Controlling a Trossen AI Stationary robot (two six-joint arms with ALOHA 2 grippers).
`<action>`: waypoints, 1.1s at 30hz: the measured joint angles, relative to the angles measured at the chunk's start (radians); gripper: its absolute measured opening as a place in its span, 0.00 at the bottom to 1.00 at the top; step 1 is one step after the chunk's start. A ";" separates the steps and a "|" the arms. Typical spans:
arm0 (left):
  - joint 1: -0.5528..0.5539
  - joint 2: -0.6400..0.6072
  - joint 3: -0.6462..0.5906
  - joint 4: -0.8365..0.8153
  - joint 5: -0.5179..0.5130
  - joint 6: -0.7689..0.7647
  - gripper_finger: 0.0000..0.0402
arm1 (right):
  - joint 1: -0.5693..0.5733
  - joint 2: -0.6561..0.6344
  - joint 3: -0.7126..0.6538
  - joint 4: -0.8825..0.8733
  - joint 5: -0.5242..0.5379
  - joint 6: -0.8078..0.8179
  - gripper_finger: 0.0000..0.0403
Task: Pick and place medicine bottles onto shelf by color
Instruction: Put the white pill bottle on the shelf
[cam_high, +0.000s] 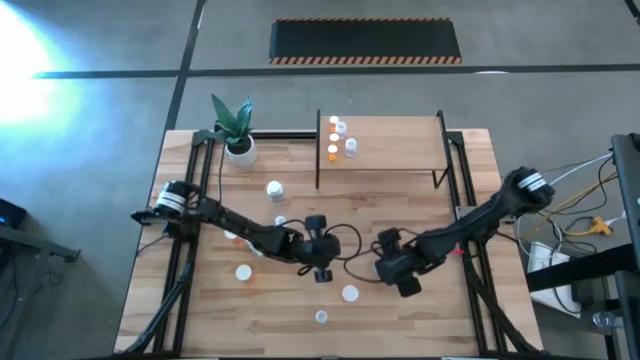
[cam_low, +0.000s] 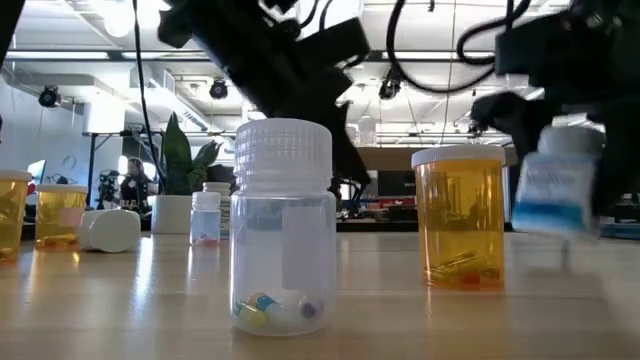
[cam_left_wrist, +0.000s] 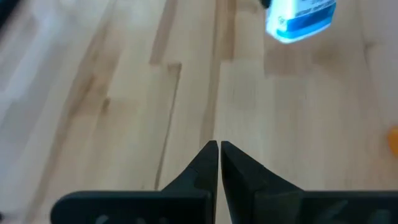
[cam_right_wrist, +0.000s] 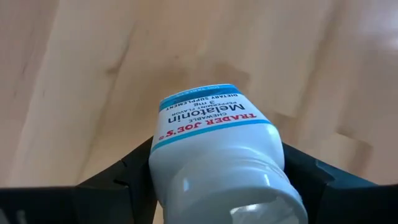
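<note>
My slatted light-wood surface stands on a grey concrete floor crossed by dark seams. Beyond its far edge lies 1 black mat with orange-striped borders. Bright glare washes over the floor at my far left. A potted plant in a white pot sits near the surface's far left corner. Across the surface I see an open room with ceiling lights and dark fixtures overhead, and a person far back beside equipment.
</note>
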 joint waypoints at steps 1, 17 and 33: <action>-0.004 -0.002 -0.009 -0.004 -0.002 -0.010 0.01 | -0.001 0.026 0.012 -0.005 -0.011 -0.014 0.57; -0.058 -0.028 -0.137 -0.017 -0.069 -0.198 0.01 | -0.008 0.133 0.254 -0.315 0.091 0.047 0.77; -0.122 -0.028 -0.207 0.058 -0.271 -0.303 0.01 | 0.279 -0.142 -0.179 0.284 0.115 1.054 0.57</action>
